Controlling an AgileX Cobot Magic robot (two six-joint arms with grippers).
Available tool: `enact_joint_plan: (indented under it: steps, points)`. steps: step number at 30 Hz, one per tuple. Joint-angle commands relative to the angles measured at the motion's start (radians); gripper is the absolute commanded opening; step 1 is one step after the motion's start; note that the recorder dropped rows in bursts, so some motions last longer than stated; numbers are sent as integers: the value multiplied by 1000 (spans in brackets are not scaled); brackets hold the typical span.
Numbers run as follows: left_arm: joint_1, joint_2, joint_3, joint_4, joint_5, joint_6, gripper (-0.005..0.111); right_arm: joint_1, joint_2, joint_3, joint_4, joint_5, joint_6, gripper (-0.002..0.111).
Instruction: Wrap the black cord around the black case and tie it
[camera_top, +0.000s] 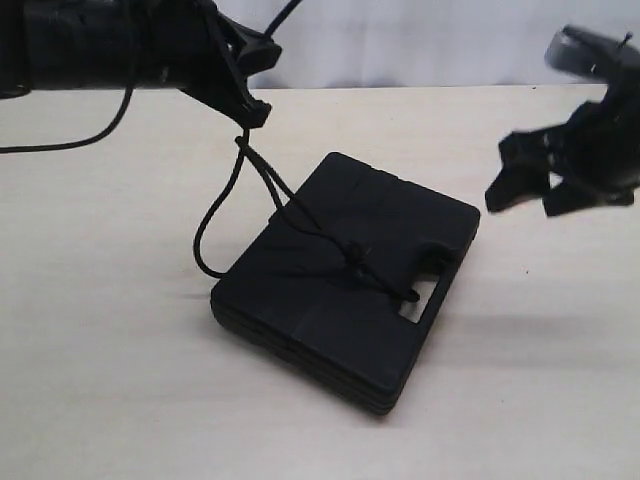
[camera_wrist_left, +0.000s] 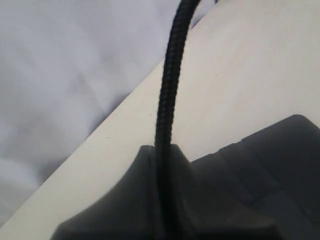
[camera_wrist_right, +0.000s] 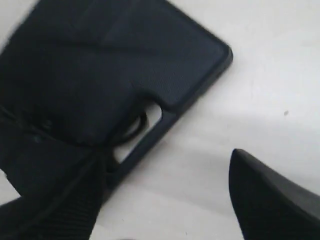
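Observation:
The black case (camera_top: 350, 285) lies flat mid-table, its cut-out handle (camera_top: 425, 300) toward the right front. The black cord (camera_top: 262, 175) runs across the case's top to a knot (camera_top: 355, 255), with an end reaching the handle. From the case's left side it rises to my left gripper (camera_top: 252, 112), which is shut on the black cord (camera_wrist_left: 167, 100) above the table's far left. A slack loop (camera_top: 205, 235) hangs down to the table. My right gripper (camera_top: 530, 190) hovers open right of the case, holding nothing; the case (camera_wrist_right: 115, 65) and fingers (camera_wrist_right: 270, 195) show in its wrist view.
The pale table (camera_top: 110, 370) extends around the case. A light cloth backdrop (camera_top: 400, 40) hangs behind the far edge. A thin smooth black robot cable (camera_top: 90, 135) droops below the left arm.

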Motion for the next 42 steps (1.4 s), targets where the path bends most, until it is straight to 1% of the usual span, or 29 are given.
enact_joint_plan:
  steps: [1, 4, 6, 9, 13, 16, 17, 18, 20, 22, 23, 25, 27, 31, 34, 37, 39, 42]
  points:
    - [28, -45, -7, -10, -68, -46, 0, 126, -1, 145, -95, -199, 166, 65]
    - [44, -64, -7, -10, -65, -64, 0, 180, 24, 229, -95, -378, 243, 64]
    - [52, -74, -7, -10, -66, -77, 0, 208, 57, 259, -86, -459, 277, 62]
    - [53, -89, -7, -10, -70, -80, 0, 230, 126, 269, -40, -512, 282, 58]
    - [53, -138, -7, -10, -60, -91, 0, 231, 209, 269, 23, -557, 282, 57]
    - [53, -169, -7, -10, -102, -95, 0, 231, 254, 267, 62, -610, 282, 56]
    - [53, -178, -7, -10, -131, -100, 0, 231, 266, 267, 76, -620, 282, 52]
    - [53, -185, -7, -10, -153, -100, 0, 231, 274, 267, 82, -623, 282, 44]
    - [53, -198, -7, -10, -224, -100, 0, 231, 281, 267, 82, -630, 282, 24]
    - [53, -201, -7, -10, -324, -100, 0, 231, 281, 267, 82, -636, 282, 5]
    - [53, -200, -7, -10, -411, -100, 0, 228, 276, 267, 82, -637, 282, 5]
    - [64, -198, -7, -10, -534, -100, 0, 214, 263, 267, 82, -638, 280, 4]
    - [96, -192, -7, -10, -626, -100, 0, 188, 248, 267, 82, -636, 269, 4]
    - [193, -186, 2, -10, -696, -100, 0, 121, 208, 267, 82, -613, 246, 4]
    - [291, -186, 38, -10, -690, -98, 0, 85, 184, 260, 82, -589, 204, 4]
    - [378, -186, 122, -10, -659, -98, 0, 76, 175, 239, 109, -574, 141, 4]
    - [437, -186, 194, -10, -615, -98, 0, 76, 175, 213, 184, -552, 65, 4]
    - [518, -177, 277, -10, -568, -98, 0, 76, 175, 181, 370, -521, -98, 4]
